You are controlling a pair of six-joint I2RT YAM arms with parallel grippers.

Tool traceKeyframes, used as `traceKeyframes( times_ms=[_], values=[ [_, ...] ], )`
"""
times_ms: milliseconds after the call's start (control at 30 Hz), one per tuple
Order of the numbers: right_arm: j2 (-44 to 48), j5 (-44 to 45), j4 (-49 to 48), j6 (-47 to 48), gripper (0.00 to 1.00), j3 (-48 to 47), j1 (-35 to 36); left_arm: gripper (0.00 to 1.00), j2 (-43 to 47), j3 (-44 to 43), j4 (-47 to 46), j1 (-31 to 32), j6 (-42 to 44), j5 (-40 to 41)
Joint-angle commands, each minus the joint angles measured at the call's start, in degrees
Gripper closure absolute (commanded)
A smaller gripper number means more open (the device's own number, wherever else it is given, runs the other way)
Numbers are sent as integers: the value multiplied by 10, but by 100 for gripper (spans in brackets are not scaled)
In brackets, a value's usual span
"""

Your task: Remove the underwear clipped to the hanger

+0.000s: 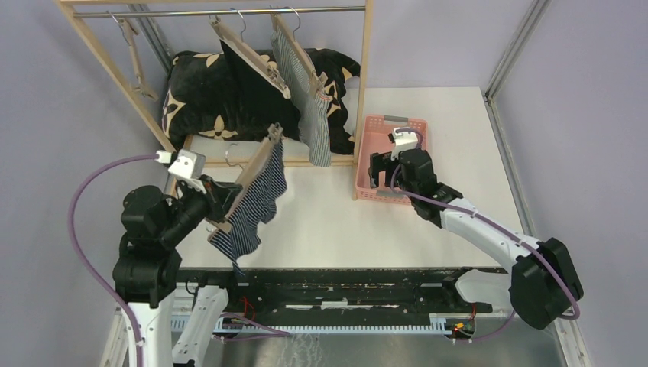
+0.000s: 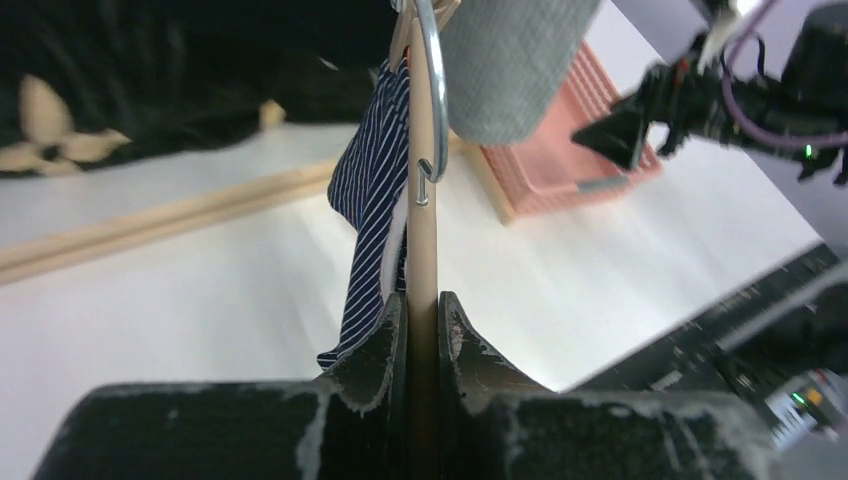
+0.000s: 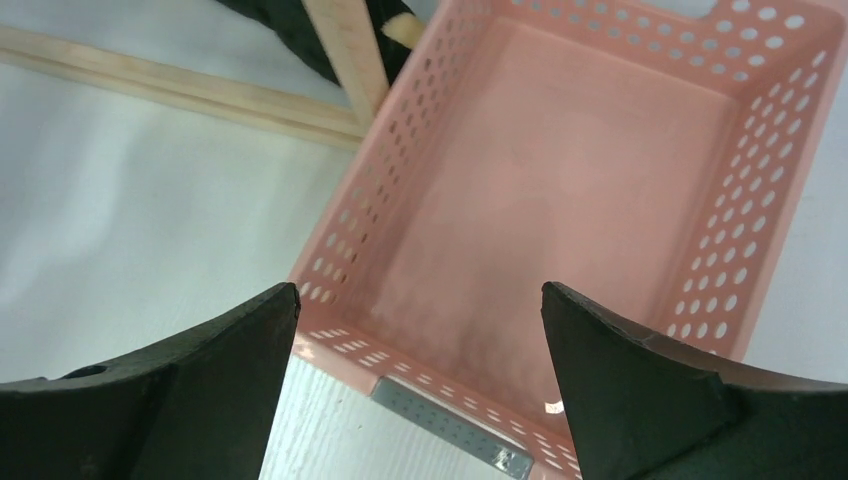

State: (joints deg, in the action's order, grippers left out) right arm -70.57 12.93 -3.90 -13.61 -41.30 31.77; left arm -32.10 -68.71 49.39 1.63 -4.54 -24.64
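Note:
My left gripper (image 1: 227, 200) (image 2: 423, 308) is shut on the wooden bar of a hanger (image 1: 256, 172) (image 2: 423, 240), held off the rail and tilted over the table. Navy underwear with thin pale stripes (image 1: 256, 205) (image 2: 368, 190) hangs clipped to that hanger. On the rail, plain black underwear (image 1: 243, 76) and grey-white pinstriped underwear (image 1: 312, 103) (image 2: 510, 70) hang from two more hangers. My right gripper (image 1: 380, 170) (image 3: 420, 300) stands open above the near end of the pink basket (image 1: 367, 145) (image 3: 350, 230), with nothing between its fingers.
A wooden rack (image 1: 365, 76) with a metal rail (image 1: 191, 12) stands at the back, and a bare hanger (image 1: 134, 57) hangs at its left. A black cushion with cream flowers (image 1: 195, 92) lies behind it. The pink basket holds nothing. The rack's base bar (image 3: 180, 85) lies left of it.

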Motion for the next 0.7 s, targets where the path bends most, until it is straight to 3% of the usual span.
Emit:
traceKeyframes(
  times_ms=[0,233,400,667],
  values=[
    [63,-91,44,18,0,-58,2,97,23,50,-50,0,-33,-150],
    [160,-247,86,38,0,-112,2,97,30,90,-123,-1,-34,-276],
    [177,-393,85,53,0,-147,2,97,21,138,-229,0,-45,-375],
    [150,-590,84,85,0,-205,1,97,-19,154,-285,0,-36,-418]
  ],
)
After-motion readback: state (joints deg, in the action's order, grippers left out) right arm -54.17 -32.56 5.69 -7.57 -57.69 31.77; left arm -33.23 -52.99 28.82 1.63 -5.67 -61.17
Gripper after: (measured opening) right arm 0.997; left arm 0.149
